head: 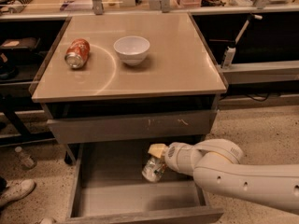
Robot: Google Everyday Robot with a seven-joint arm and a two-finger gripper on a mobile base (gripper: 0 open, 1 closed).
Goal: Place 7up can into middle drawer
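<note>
the gripper [155, 161], fingers [157, 150] mostly hidden at lower centre, is seemingly clamping the 7up can [152, 170] inside the middle drawer [133, 199].

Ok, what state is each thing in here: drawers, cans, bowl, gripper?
Middle drawer: pulled open.
Top drawer: shut.
7up can: tilted, held inside the middle drawer.
Orange can: lying on its side on the tabletop.
Bowl: upright on the tabletop, looks empty.
Gripper: down in the middle drawer, shut on the 7up can.
</note>
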